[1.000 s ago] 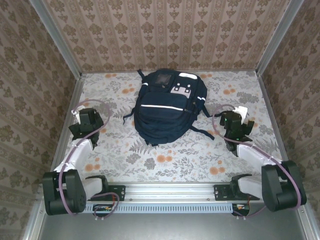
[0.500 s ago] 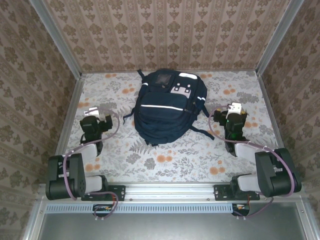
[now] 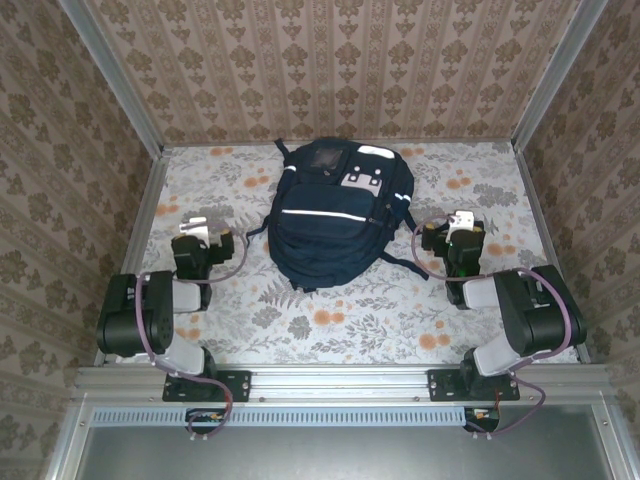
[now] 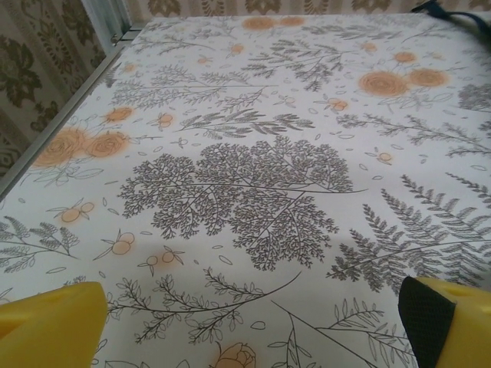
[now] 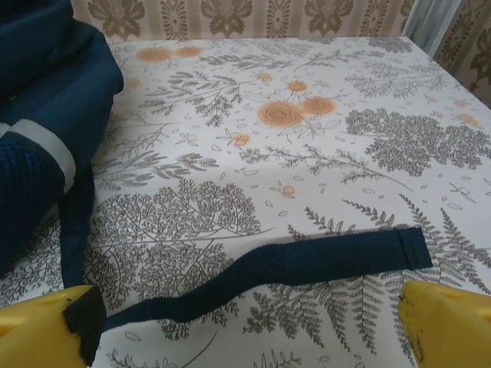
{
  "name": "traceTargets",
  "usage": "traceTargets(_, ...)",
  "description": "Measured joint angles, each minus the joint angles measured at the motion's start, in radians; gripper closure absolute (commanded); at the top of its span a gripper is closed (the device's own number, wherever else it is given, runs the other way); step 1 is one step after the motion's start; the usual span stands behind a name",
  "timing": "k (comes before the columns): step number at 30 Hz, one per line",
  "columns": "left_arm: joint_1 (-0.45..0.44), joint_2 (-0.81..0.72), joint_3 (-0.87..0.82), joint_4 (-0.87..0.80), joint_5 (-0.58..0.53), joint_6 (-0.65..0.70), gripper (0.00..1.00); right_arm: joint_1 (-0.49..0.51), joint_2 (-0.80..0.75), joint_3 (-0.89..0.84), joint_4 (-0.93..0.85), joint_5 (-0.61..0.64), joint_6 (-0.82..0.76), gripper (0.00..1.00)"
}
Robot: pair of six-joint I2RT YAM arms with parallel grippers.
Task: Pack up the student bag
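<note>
The student bag [image 3: 335, 215] is navy blue with white stripes and lies at the back middle of the floral table. Its side [image 5: 46, 115] shows at the left of the right wrist view, and one dark strap [image 5: 307, 264] trails across the cloth just ahead of my right gripper [image 5: 245, 326]. That gripper [image 3: 460, 238] is open and holds nothing, low over the table just right of the bag. My left gripper [image 3: 203, 240] stands open left of the bag. Its yellow fingers [image 4: 46, 326] frame bare cloth, and a bit of the bag's strap [image 4: 460, 11] sits at the far right.
Wallpapered walls [image 3: 330, 60] with metal corner posts [image 3: 120, 80] close in the table on three sides. A metal edge rail [image 4: 69, 115] runs along the left side. Open floral cloth [image 3: 330, 320] lies between the bag and the arm bases.
Both arms have lowered their grippers toward the table. The left gripper has shifted right and the right gripper left, each closer to the bag. The bag has not moved.
</note>
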Motion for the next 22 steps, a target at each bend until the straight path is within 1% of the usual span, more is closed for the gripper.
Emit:
traceTargets(4, -0.042, 0.003, 0.040, -0.009, -0.071, 0.011, 0.00, -0.003, 0.000, 0.020, 0.000, 0.000, 0.004, 0.00)
traceTargets(9, -0.047, 0.003, 0.046, -0.010, -0.107, 0.014, 0.00, -0.006, 0.000, 0.021, 0.000, 0.000, 0.006, 0.00)
traceTargets(22, -0.047, 0.003, 0.046, -0.011, -0.123, 0.018, 0.00, -0.006, 0.000, 0.021, 0.000, 0.000, 0.006, 0.01)
